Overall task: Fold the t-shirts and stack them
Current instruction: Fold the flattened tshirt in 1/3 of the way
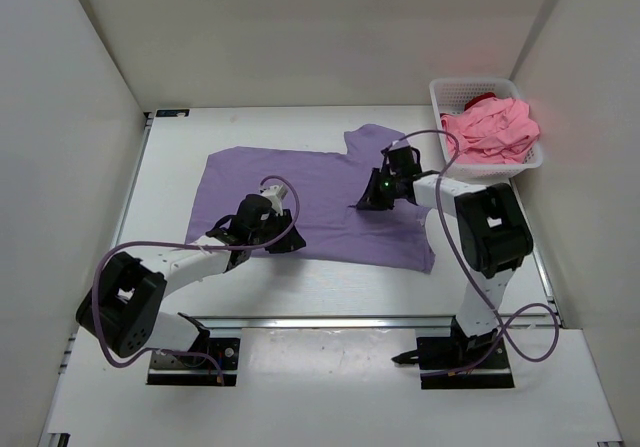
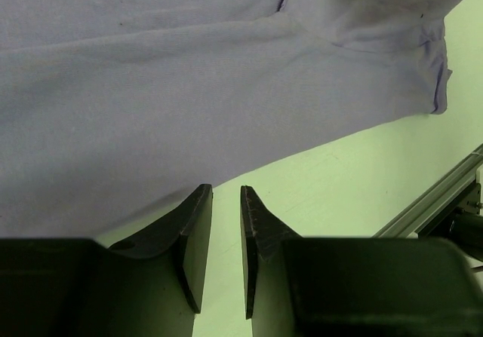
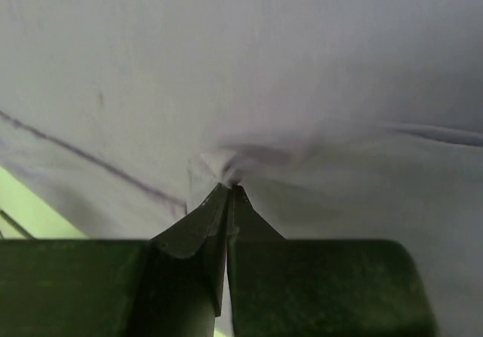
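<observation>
From above, a lavender purple short-sleeved fabric t-shirt [image 1: 320, 192] lies spread flat in the middle of the white counter [image 1: 180, 167], with one sleeve reaching toward the far right. The left fingers [image 1: 283, 239] hang over its near hem, left of centre. The right fingers [image 1: 368, 200] sit on the cloth right of centre, near that sleeve. In the far right corner stands a white plastic lattice basket [image 1: 437, 92]. A crumpled pink fabric t-shirt [image 1: 490, 132] fills it and spills over the rim. A scrap of a dark red fabric t-shirt [image 1: 484, 98] shows behind the pink one, mostly buried.

In the left wrist view, the left fingers [image 2: 204, 209] stand a narrow gap apart with nothing between them. Bare counter [image 2: 332, 179], greenish here, lies under them. The hem of the lavender shirt [image 2: 151, 88] runs on a slant just past the fingertips. Whether a tip touches the cloth cannot be told. A silver metal rail [image 2: 438, 197] crosses the right edge.

In the right wrist view, the right fingers [image 3: 226, 197] are pressed together on a small pucker of the lavender shirt [image 3: 302, 73]. Soft wrinkles spread out from the pinch, and a stitched seam runs down the left side. A sliver of counter [image 3: 26, 209] shows at lower left.
</observation>
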`<state>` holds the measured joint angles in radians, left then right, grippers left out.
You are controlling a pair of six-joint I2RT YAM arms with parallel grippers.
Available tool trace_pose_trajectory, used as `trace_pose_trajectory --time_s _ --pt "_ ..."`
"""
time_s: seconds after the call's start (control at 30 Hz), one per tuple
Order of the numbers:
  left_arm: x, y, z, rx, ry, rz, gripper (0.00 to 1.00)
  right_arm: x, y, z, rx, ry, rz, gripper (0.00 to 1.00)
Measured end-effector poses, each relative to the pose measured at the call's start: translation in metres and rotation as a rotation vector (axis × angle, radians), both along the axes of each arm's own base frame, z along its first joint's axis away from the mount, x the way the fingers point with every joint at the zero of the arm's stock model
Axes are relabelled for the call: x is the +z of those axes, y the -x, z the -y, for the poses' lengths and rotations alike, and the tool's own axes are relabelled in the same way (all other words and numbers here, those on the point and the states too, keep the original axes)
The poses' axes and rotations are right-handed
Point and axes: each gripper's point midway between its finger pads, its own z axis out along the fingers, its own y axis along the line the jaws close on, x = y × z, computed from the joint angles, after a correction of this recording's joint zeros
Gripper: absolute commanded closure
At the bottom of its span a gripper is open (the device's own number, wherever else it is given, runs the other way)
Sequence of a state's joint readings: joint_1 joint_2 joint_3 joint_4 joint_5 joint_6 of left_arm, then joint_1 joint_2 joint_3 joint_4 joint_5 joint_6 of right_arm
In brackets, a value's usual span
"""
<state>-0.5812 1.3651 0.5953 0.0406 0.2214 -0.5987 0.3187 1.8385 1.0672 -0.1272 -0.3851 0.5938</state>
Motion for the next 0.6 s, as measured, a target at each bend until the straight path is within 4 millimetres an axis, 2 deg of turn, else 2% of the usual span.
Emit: trace_pose_trajectory --time_s 0.07,0.13,0.2,0.23,0.3,0.37,0.47,0.6 --pt "0.0 0.0 0.0 0.0 -0.001 -0.001 0.67 0.001 -0.016 -0.004 0.005 0.012 0.014 0.88" --pt "-0.001 0.001 0.0 0.0 -0.002 -0.001 0.69 0.007 -0.03 -0.007 0.01 0.017 0.041 0.72" --pt "-0.001 0.001 0.001 -0.001 -0.003 -0.002 0.71 0.014 -0.036 -0.011 0.021 0.025 0.071 0.64" --pt "-0.001 0.002 0.002 -0.003 -0.002 -0.003 0.71 0.017 -0.037 -0.011 0.023 0.029 0.083 0.63" --pt "-0.001 0.003 0.003 -0.004 -0.008 0.001 0.72 0.022 -0.035 -0.014 0.036 0.042 0.103 0.65" --pt "-0.001 0.003 0.006 -0.01 -0.015 0.005 0.72 0.025 -0.023 -0.015 0.053 0.051 0.114 0.75" --pt "0.0 0.001 0.015 -0.023 -0.026 0.006 0.73 0.028 0.014 -0.013 0.075 0.059 0.117 0.92" --pt "-0.008 -0.005 0.026 -0.033 -0.054 -0.006 0.73 0.022 0.061 -0.015 0.124 0.063 0.1 0.98"
